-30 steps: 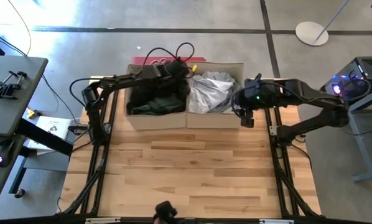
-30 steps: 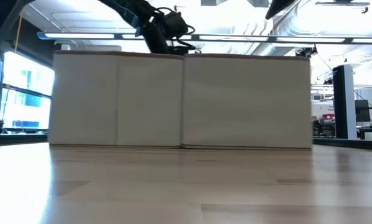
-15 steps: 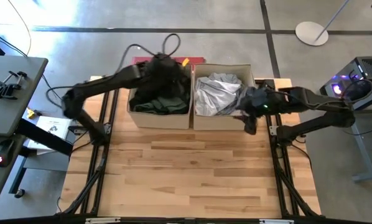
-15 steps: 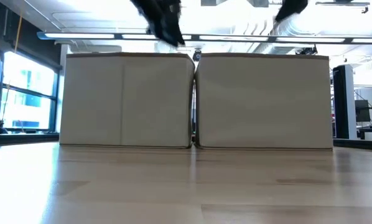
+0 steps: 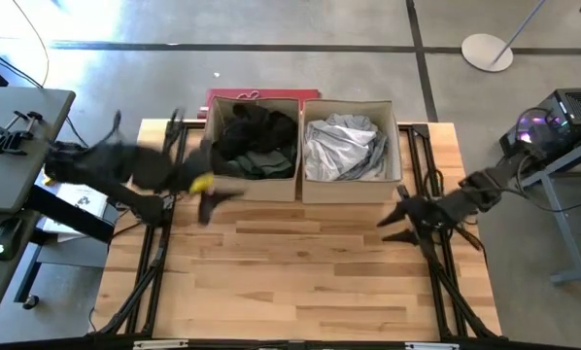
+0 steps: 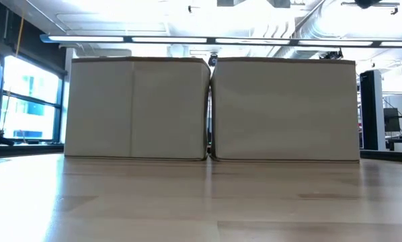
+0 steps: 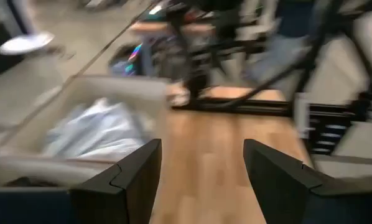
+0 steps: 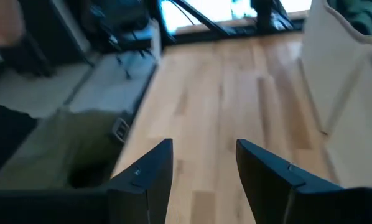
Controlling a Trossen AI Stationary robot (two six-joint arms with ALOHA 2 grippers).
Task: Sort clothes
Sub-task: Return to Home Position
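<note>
Two beige fabric boxes stand side by side at the table's far edge. The left box holds dark grey, dark green and black clothes. The right box holds white and pale grey clothes, which also show in the left wrist view. My left gripper is open and empty, just in front of the left box's near left corner; its fingers stand apart in its wrist view. My right gripper is open and empty, in front of the right box's near right corner. The plaid shirt is not in view.
Bare wooden table top lies in front of the boxes. In the low view both boxes stand as a wall across the table, a narrow gap between them. A red object lies behind the left box. A grey side desk stands at the left.
Both arms have drawn back from above the boxes. My left gripper has swung from over the left box toward the table's left and near edges. My right gripper has gone from the right box's right rim toward the near edge. The boxes have slid slightly right and parted.
</note>
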